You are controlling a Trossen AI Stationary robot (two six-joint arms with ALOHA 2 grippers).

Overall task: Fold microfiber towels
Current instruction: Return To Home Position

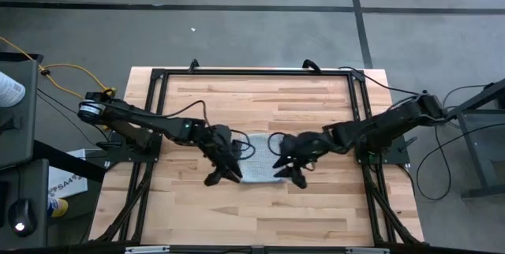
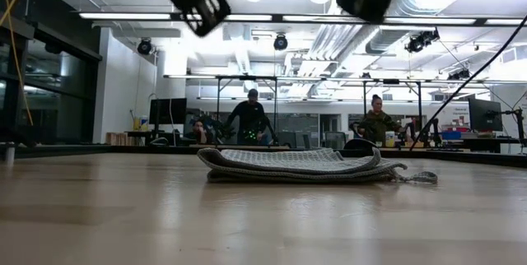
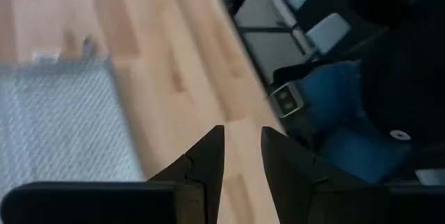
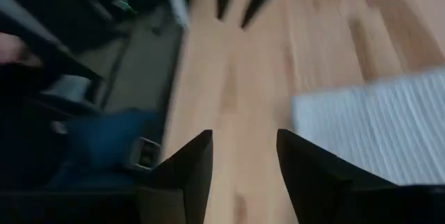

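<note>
The light grey-blue microfiber towel [image 1: 256,161] lies folded in several layers flat on the wooden table [image 1: 260,214], near its middle. In the low view it is a low, flat stack [image 2: 300,165] with a small tag [image 2: 422,178] sticking out at one end. My left gripper [image 1: 223,177] hovers over the towel's near left corner, open and empty; its wrist view shows the towel [image 3: 55,120] beside its fingers [image 3: 208,158]. My right gripper [image 1: 290,177] hovers over the near right corner, open and empty, with the towel [image 4: 375,126] beside its fingers [image 4: 306,165]. Both are raised clear of the table.
A black metal frame [image 1: 256,72] runs round the tabletop. Bare wood lies on all sides of the towel. Beyond the table's far edge people [image 2: 251,117] stand and sit in the room. Equipment stands on the floor left of the table [image 1: 16,112].
</note>
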